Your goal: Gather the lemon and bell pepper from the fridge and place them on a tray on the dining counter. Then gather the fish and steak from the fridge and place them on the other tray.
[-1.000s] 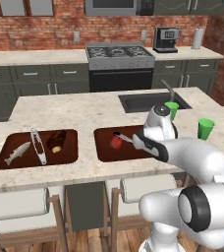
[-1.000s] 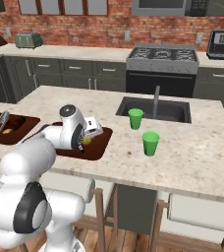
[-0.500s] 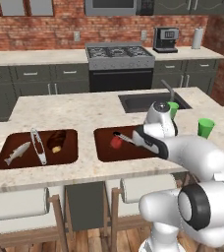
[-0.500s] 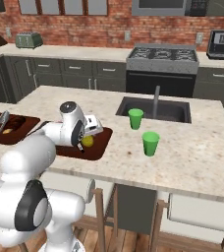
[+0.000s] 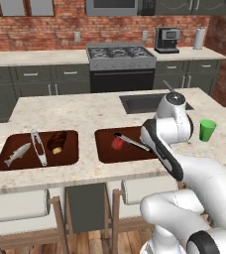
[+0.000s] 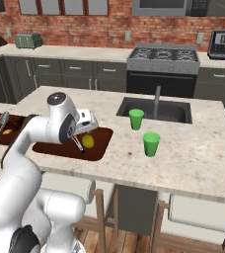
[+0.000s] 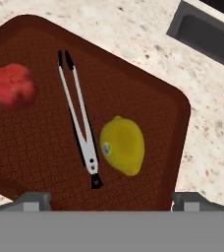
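Since a second ago the fingers (image 7: 111,199) have spread wide and lifted off the small yellow oval lemon (image 7: 123,144), which lies just below them on the dark brown tray (image 7: 158,106), beside silvery metal tongs (image 7: 79,120) and the glossy red bell pepper (image 7: 12,85).

A red brick wall (image 5: 60,22) runs behind a black stove (image 5: 121,67). Grey cabinets (image 5: 30,84) flank the stove, a coffee machine (image 5: 166,39) stands to its right, and wooden floor (image 5: 92,243) lies below the stools (image 5: 16,206).
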